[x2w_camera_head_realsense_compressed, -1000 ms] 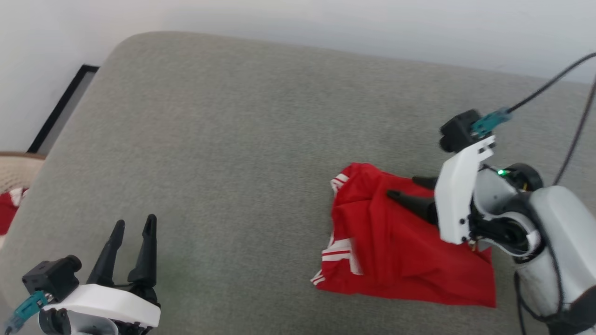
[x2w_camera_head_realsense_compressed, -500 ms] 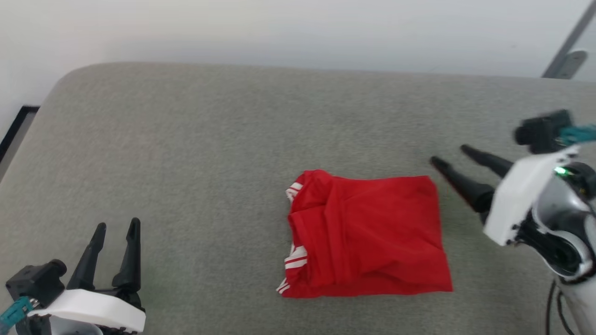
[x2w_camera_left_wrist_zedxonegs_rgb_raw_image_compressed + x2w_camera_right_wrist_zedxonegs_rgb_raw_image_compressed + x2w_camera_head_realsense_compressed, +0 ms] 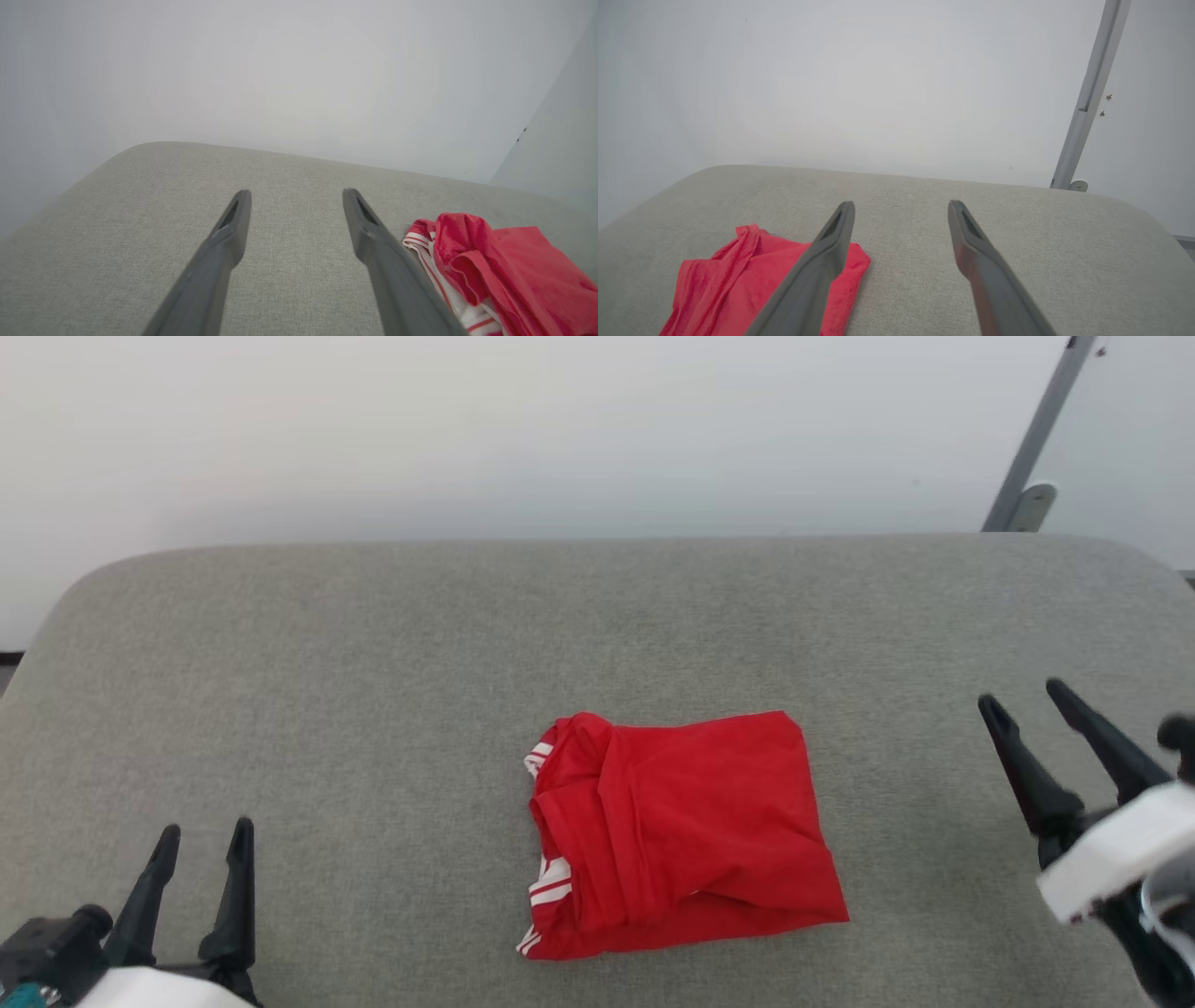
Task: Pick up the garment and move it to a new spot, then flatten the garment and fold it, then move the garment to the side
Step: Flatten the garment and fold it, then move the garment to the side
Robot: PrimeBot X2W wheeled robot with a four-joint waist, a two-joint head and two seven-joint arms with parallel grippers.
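Left gripper [image 3: 205,829]: low at near left corner, white wrist body cut by frame edge, two long dark fingers pointing away, spread wide, nothing between them. Right gripper [image 3: 1020,695]: near right edge, fingers tilted up and leftward, spread wide, empty. Red jersey garment [image 3: 691,831] with red-white striped trim: folded into rough rectangle, lying between both grippers, well apart from each, trim showing along its left edge. Beneath: grey woven fabric cushion [image 3: 373,691], rounded corners. Beyond: plain white wall [image 3: 560,429]; slanted grey metal pole [image 3: 1036,439] far right.
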